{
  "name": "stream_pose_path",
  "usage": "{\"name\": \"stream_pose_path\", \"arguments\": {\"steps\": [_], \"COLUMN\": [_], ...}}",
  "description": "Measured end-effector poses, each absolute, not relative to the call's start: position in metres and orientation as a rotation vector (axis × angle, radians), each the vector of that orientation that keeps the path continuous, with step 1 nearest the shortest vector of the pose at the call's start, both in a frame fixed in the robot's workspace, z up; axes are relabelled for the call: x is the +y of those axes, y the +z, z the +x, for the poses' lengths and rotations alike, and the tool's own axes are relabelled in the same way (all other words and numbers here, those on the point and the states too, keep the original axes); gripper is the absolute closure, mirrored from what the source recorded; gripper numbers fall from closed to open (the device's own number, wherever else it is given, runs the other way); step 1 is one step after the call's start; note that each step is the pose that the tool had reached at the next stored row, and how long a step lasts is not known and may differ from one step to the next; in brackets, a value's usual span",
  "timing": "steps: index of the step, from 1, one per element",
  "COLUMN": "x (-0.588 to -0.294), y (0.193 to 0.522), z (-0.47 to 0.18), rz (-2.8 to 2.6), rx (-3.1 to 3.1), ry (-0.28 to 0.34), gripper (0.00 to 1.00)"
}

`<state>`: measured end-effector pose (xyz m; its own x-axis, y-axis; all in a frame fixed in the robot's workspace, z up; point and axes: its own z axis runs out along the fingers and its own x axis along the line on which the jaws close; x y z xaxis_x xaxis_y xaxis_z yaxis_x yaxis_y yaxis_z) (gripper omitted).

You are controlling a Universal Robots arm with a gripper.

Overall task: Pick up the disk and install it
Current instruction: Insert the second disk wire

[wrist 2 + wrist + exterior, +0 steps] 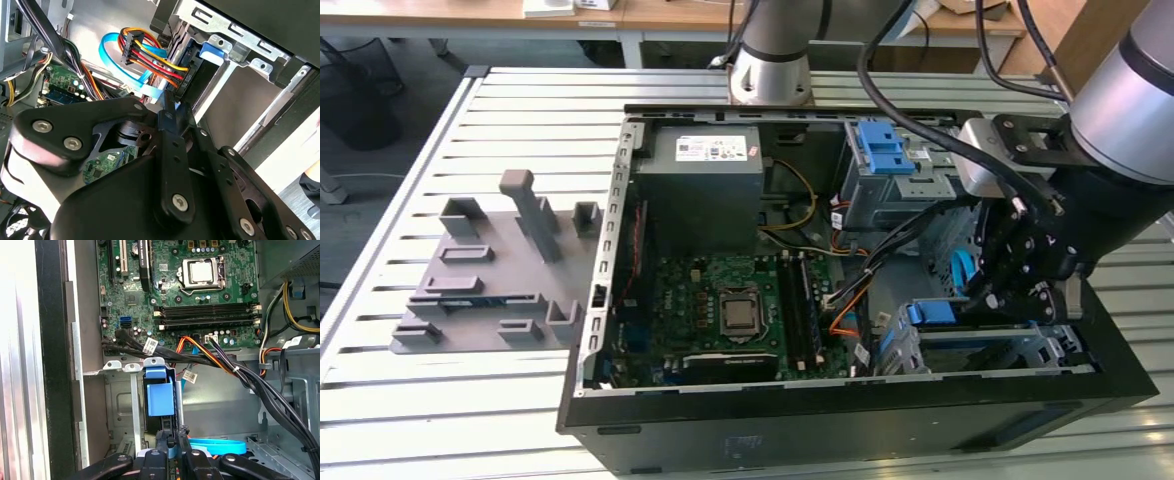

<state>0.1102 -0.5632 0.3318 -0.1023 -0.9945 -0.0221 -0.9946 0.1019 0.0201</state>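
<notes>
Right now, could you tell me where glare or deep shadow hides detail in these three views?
In the exterior view, the slatted table is evenly lit, while the hand is a dark mass. In the second wrist view, the case floor washes out pale. In the first wrist view, the case edge glares white, and the motherboard reads clearly.

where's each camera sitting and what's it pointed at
Exterior view: off the arm, above the open computer case, looking down; the arm and gripper show at the exterior view's right.
First wrist view: on the arm, facing the motherboard and the disk.
Second wrist view: on the arm, facing the drive cage across gripper linkage.
Both wrist views share the disk's blue bracket.
</notes>
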Motion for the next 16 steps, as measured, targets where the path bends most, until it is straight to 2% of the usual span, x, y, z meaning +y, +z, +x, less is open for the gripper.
{"name": "stream_pose_path", "arguments": {"steps": [16], "x": [-0.5632], "y": [0.3415], "z": [0.1102], "rz": [-2.103], "rx": [2.33], "ry": [0.047], "gripper": [0.77]}}
